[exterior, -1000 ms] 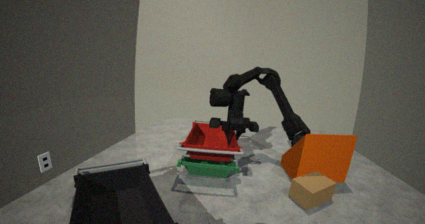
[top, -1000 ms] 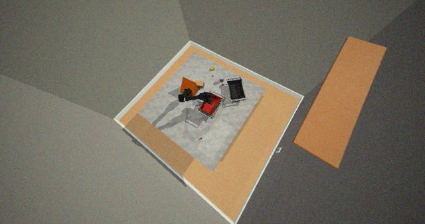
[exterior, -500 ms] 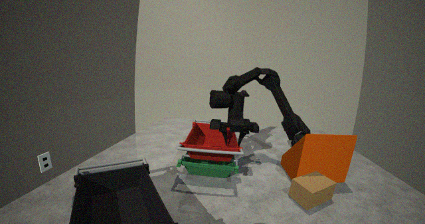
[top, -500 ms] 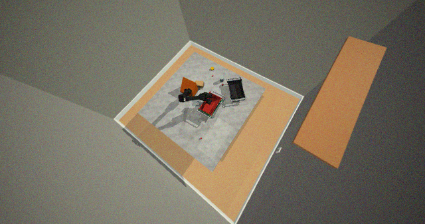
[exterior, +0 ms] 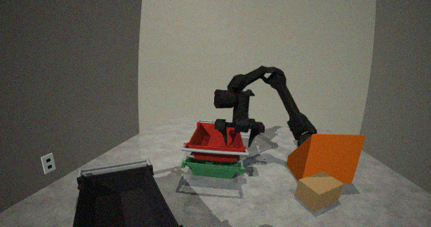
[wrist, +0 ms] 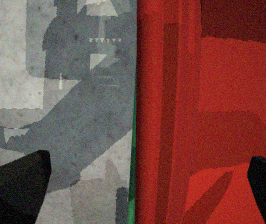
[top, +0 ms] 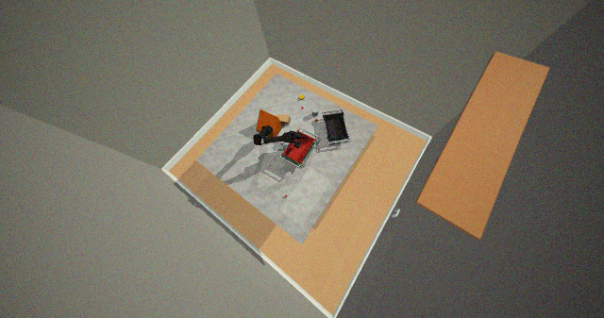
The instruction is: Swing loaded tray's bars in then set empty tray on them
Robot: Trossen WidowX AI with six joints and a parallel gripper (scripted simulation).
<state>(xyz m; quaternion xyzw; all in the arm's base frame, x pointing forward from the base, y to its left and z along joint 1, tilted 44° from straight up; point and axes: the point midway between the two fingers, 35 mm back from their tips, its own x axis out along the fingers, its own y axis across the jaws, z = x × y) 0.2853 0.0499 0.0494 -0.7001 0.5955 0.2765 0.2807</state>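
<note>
The red empty tray (top: 302, 154) (exterior: 215, 137) (wrist: 229, 130) sits above the green tray (exterior: 215, 170) (wrist: 132, 200) and looks about level. A grey wire bar (exterior: 215, 151) runs along the red tray's near end in the exterior view. A little of a light bar shows between the two trays there; the rest of the green tray's bars and its load are hidden under the red tray. My gripper (exterior: 238, 145) (wrist: 154, 166) is open. In the wrist view its fingers stand wide apart on either side of the red tray's side wall, one outside and one inside, clear of it.
A black tray (top: 336, 126) (exterior: 114, 197) with grey bars stands beside the stack. An orange slanted block (top: 268, 122) (exterior: 333, 156) and a tan block (top: 284, 119) (exterior: 318, 195) stand near the arm's base. A small yellow thing (top: 301, 97) lies farther off.
</note>
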